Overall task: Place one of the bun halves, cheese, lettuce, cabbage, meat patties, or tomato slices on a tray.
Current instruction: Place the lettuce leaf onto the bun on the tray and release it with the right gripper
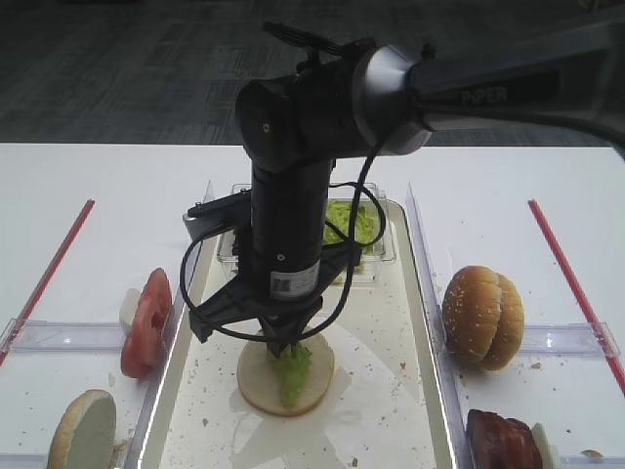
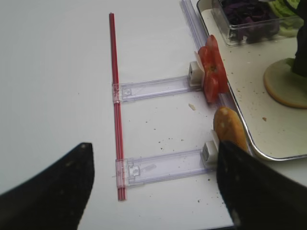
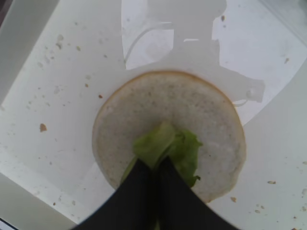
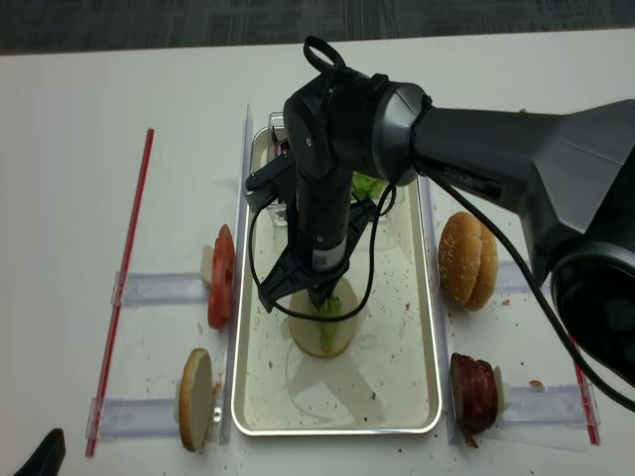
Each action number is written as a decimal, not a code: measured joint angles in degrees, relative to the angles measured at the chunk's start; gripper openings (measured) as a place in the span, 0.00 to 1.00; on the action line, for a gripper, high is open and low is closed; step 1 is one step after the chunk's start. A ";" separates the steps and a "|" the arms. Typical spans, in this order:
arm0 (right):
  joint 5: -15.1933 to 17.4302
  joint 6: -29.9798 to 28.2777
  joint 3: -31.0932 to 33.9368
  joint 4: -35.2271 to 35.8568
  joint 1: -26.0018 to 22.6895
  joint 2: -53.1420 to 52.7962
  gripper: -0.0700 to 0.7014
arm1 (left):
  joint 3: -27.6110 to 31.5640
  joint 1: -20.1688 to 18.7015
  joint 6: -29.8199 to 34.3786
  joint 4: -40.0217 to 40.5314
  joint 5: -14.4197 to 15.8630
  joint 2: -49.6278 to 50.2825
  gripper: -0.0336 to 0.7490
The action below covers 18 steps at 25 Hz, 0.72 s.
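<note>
Now: lettuce held onto bun half in tray

Right gripper (image 3: 152,184) is pointed straight down over the tray (image 1: 410,391), jaws pinched tight on a small piece of lettuce (image 3: 165,146). Lettuce is pressed against the pale flat face of a bun half (image 3: 201,120) lying in the middle of the tray floor; in the right wrist view the leaf is seen bunched between the two dark fingertips (image 3: 136,191), touching the bun's near part. Crumbs are scattered over the tray floor.

At the far end of the tray a clear plastic tub (image 1: 376,256) is seated, holding a bigger green clump (image 1: 354,223) and, in its other compartment, purple cabbage (image 2: 249,12).

Tomato slices (image 1: 146,320) are stood on edge just outside the tray's left rim. Nearer the camera on that side, another bun half (image 1: 83,430) is propped on edge, pale face showing. Beside the right rim a stack of sesame bun halves (image 1: 481,316) is set on edge, and meat patties (image 1: 500,440) are stood nearer the camera. All of these are rested in clear plastic holders (image 2: 153,87) on the white table (image 1: 98,176), with a red strip (image 2: 115,96) at each outer end.

Left gripper (image 2: 153,187) is held above the table, well apart from the tray, jaws spread wide with nothing between them.
</note>
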 joint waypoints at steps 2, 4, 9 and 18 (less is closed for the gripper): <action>0.00 0.00 0.00 0.00 0.00 0.00 0.16 | 0.00 0.00 0.00 0.00 0.00 0.00 0.67; 0.00 0.00 0.00 -0.14 0.00 0.00 0.18 | 0.00 0.00 0.00 0.00 0.00 0.00 0.67; -0.63 -0.36 0.00 -0.14 0.00 0.00 0.35 | 0.00 0.00 0.00 0.00 0.00 0.00 0.67; -2.36 -0.36 0.00 -2.02 0.00 0.00 0.66 | 0.00 0.00 0.00 0.00 0.00 0.00 0.67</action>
